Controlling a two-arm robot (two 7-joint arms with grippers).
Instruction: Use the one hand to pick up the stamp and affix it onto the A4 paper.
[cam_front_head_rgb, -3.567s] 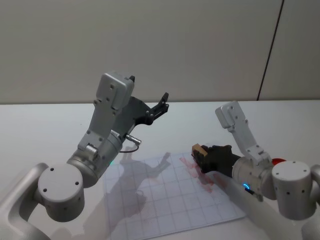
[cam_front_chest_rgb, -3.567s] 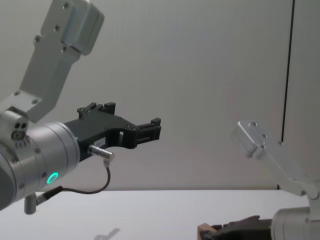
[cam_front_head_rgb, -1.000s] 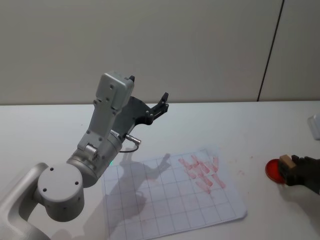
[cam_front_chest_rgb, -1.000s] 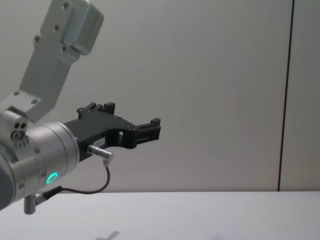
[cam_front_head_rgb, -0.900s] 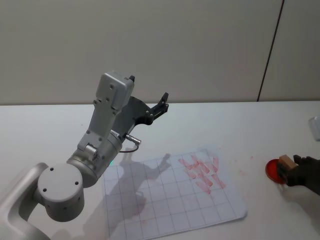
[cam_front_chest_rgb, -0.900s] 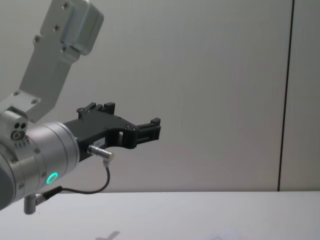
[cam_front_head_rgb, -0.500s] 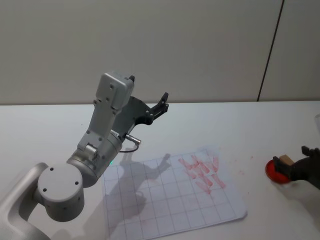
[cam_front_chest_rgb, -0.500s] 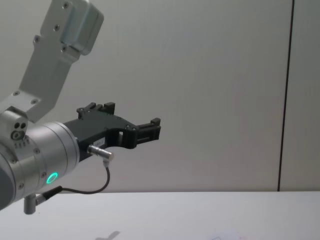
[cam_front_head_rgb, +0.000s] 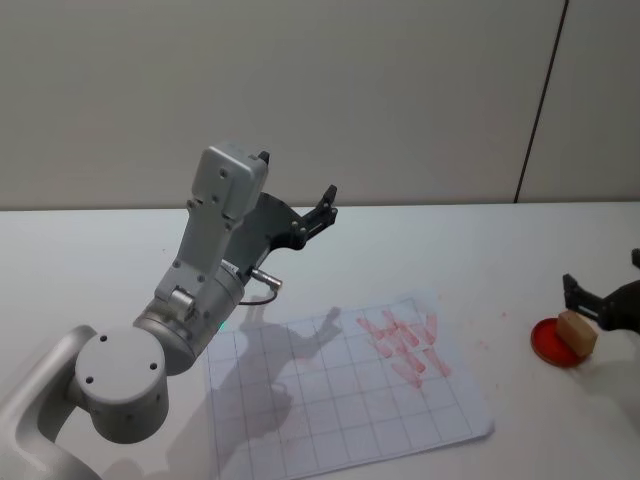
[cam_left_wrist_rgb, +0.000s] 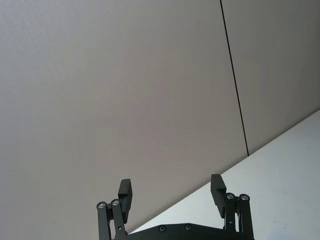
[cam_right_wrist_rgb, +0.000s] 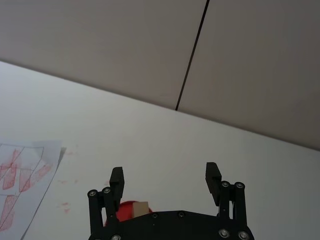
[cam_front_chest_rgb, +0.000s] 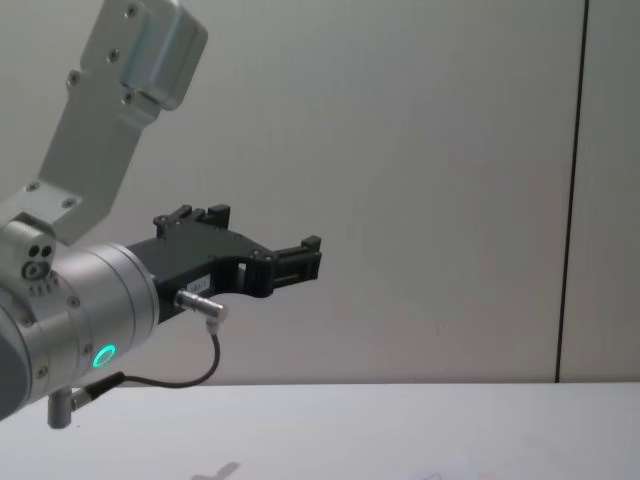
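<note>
Released since a second ago, the one wooden stamp now sits on the single round red ink pad, right of the A4 paper on the counter. Right gripper has its fingers apart behind it. Left gripper hangs raised, fingers apart. No writing is legible.

Right gripper cut by head-view edge.

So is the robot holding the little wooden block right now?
No, nothing is held. The right gripper is open, and the stamp sits on the red pad by itself. The left gripper is open too, up in the air.
</note>
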